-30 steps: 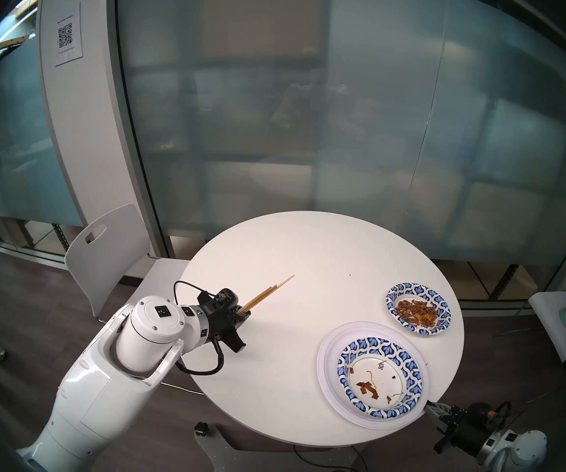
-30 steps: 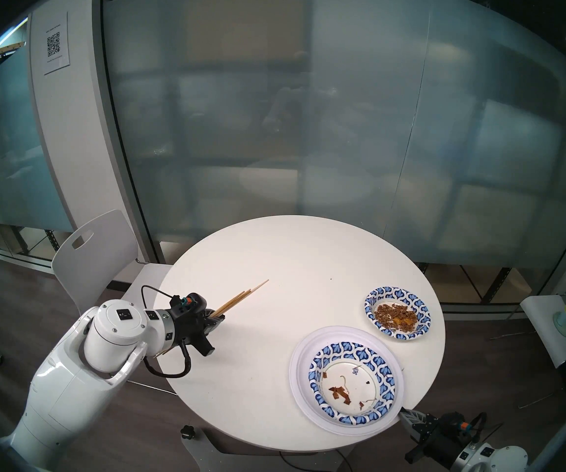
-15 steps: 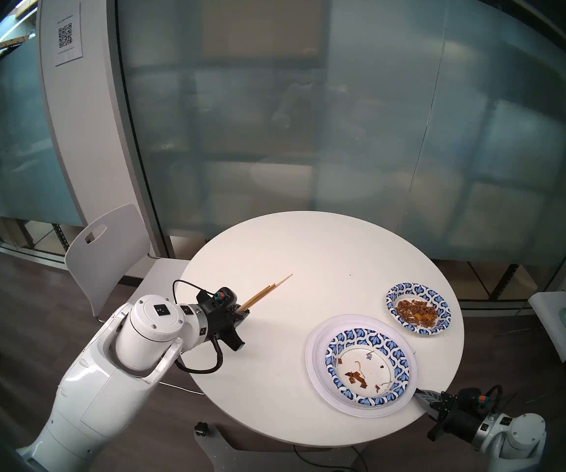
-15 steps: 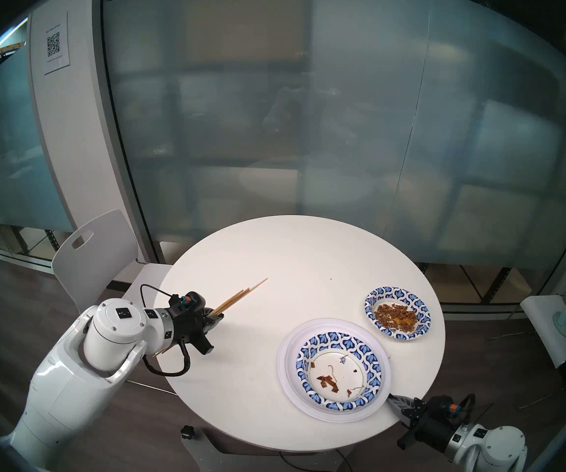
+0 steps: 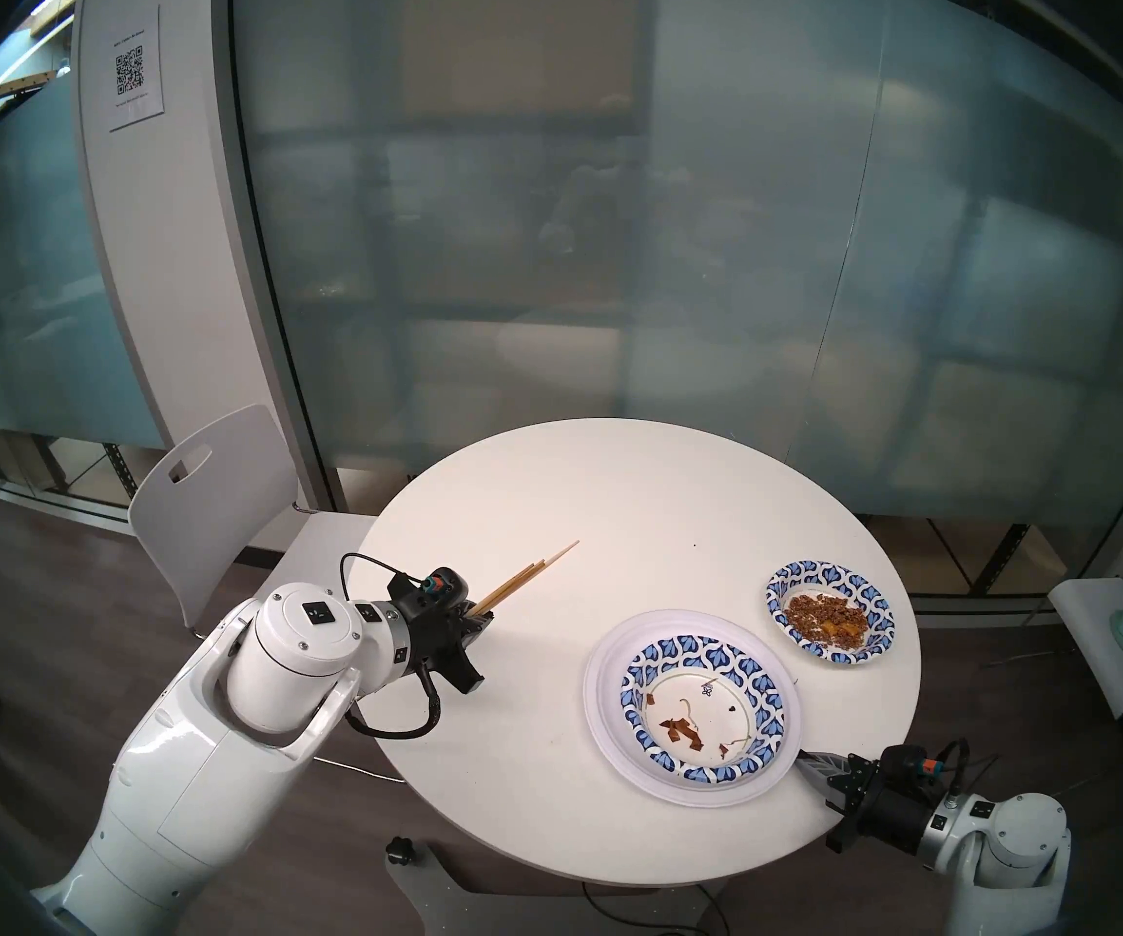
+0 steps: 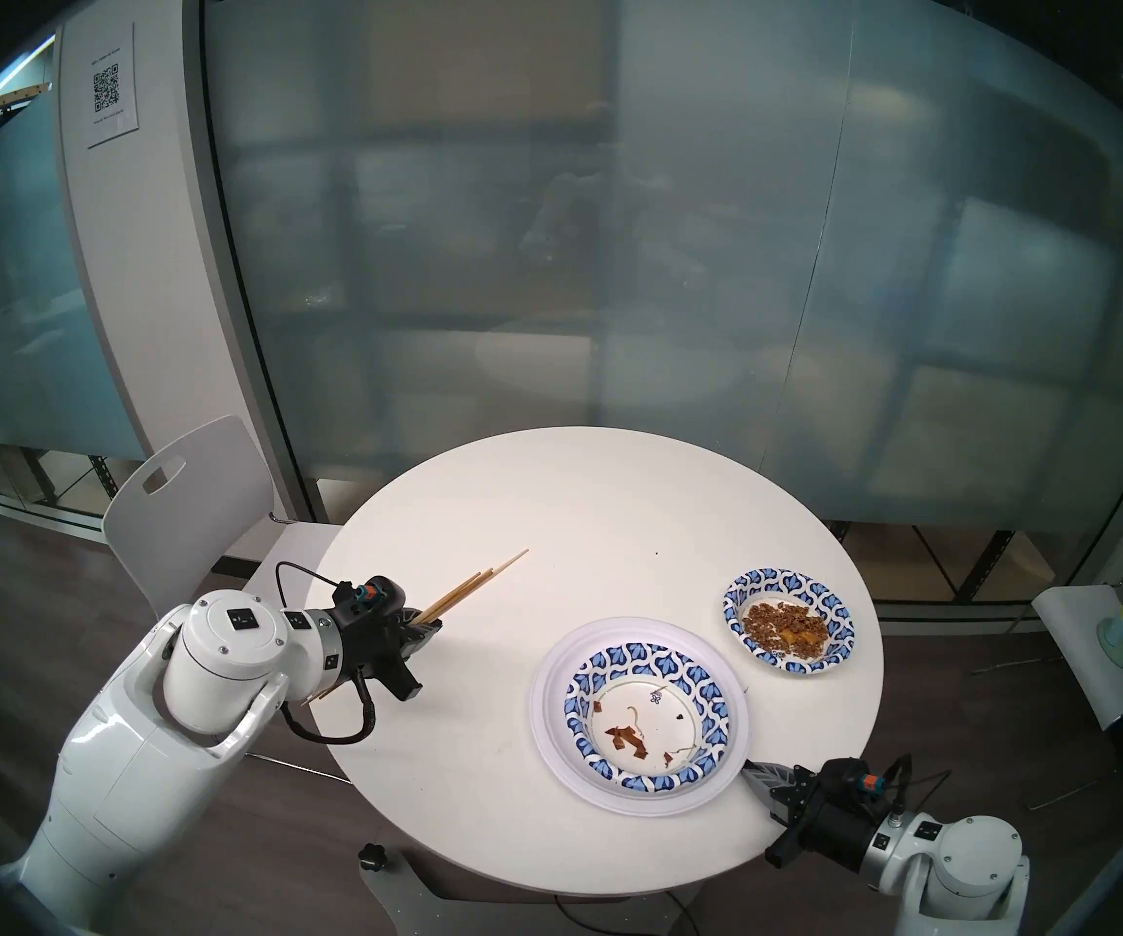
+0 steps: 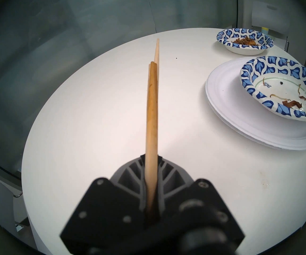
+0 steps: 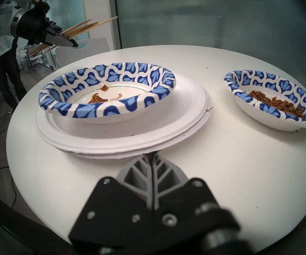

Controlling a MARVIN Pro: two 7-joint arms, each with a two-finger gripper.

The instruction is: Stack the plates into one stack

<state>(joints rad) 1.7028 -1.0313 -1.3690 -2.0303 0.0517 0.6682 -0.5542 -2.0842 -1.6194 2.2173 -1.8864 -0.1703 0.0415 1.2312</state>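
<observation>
A two-armed robot works at a round white table (image 5: 613, 482), where three of four disposable plates already sit as one pile: a blue-patterned bowl-like plate (image 5: 700, 708) nested on two large white plates (image 5: 603, 705), toward the table's near right. The last patterned plate (image 5: 829, 610), holding a heap of brown food scraps (image 5: 823, 616), stands alone just beyond the pile, near the right edge and apart from it. The right gripper (image 5: 808, 760) has its jaws clenched, tips pressed against the near rim of the white plates, apparently nudging the pile rather than holding it; whether any rim is pinched cannot be told. The left gripper (image 5: 481, 622), raised over the table's left side, is clamped on a bundle of wooden chopsticks (image 5: 525, 580) that jut out over the tabletop. The plates look light and thin, likely to slide easily on the smooth top and to flex or tip if taken carelessly; the lone plate's raised rim seems the sensible place to pinch, kept level so the scraps stay in. Little stands in the way on the table: only crumbs and a small scrap (image 8: 209, 108) beside the pile. A white chair (image 5: 208, 502) stands behind the left arm, well clear of the plates.
</observation>
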